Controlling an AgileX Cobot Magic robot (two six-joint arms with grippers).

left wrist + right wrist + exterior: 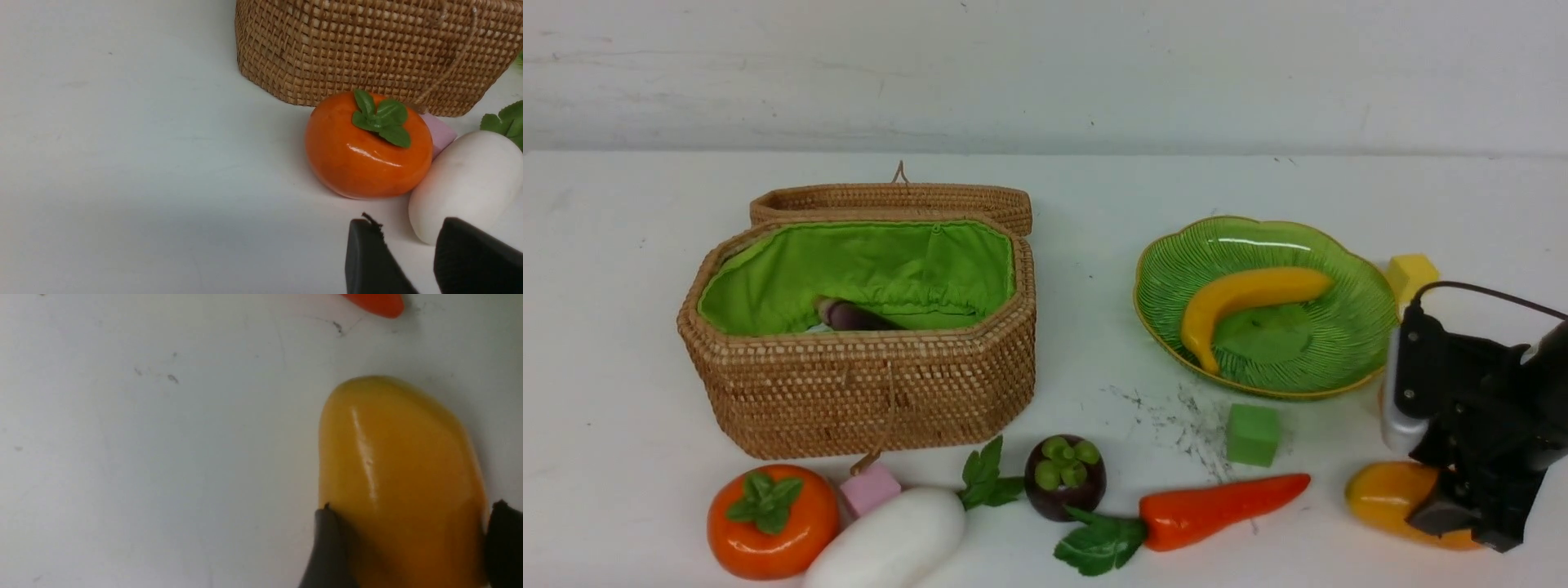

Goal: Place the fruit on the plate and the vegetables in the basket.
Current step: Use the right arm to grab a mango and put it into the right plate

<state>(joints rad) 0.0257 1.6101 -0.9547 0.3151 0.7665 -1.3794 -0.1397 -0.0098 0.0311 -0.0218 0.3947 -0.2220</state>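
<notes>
- The right gripper straddles the mango, one dark finger against each flank; whether it clamps I cannot tell. The mango is a glossy orange-yellow oval lying on the white desk.
- To that gripper's left lies the carrot, red-orange with dark green leaves, tip pointing towards the gripper.
- Ahead and leftward sits the ribbed green plate, rim edged yellow-brown, with the curved yellow banana in it.
- The left gripper is narrowly open and empty; the fat white radish lies just beyond its fingertips, the round orange persimmon just beside that.
- Farther ahead stands the wicker basket, green-lined, the purple eggplant inside.
</notes>
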